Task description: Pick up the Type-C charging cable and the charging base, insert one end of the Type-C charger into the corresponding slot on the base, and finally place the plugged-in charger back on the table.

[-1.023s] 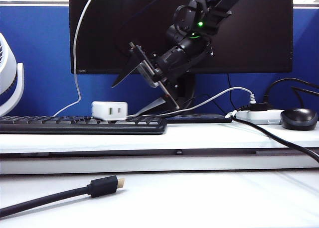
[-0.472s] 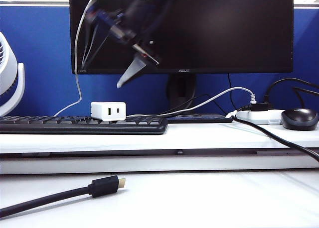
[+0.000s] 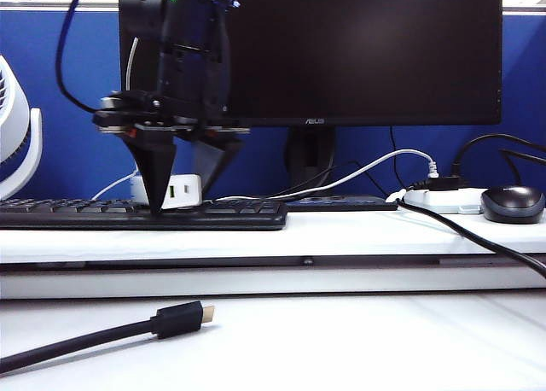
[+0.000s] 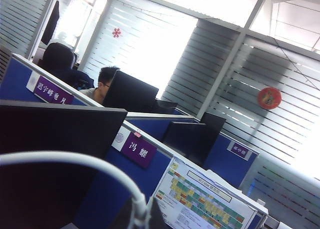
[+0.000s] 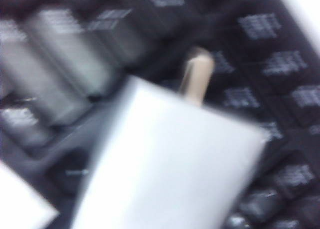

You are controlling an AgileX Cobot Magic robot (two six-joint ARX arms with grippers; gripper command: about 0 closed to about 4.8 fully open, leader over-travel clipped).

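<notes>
On top of the black keyboard (image 3: 141, 213) the small white rectangular charging base (image 3: 181, 191) is now straddled by the right gripper (image 3: 186, 179), swung across from mid-screen, fingers apart, not yet clamped. Room beside it is clear. Left gripper: unseen, shut; thin white cable (image 4: 75, 161) held in it.

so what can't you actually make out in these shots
- Exterior view: the right hand straddles the white charger on the keyboard; its fingers cover the charger's sides, so contact cannot be told.
- Right wrist view: motion blur smears the charger; its ports are unreadable.
- Left wrist view: the left hand is cut off at the frame edge; only a loop of thin white cable shows, its ends out of frame.
</notes>
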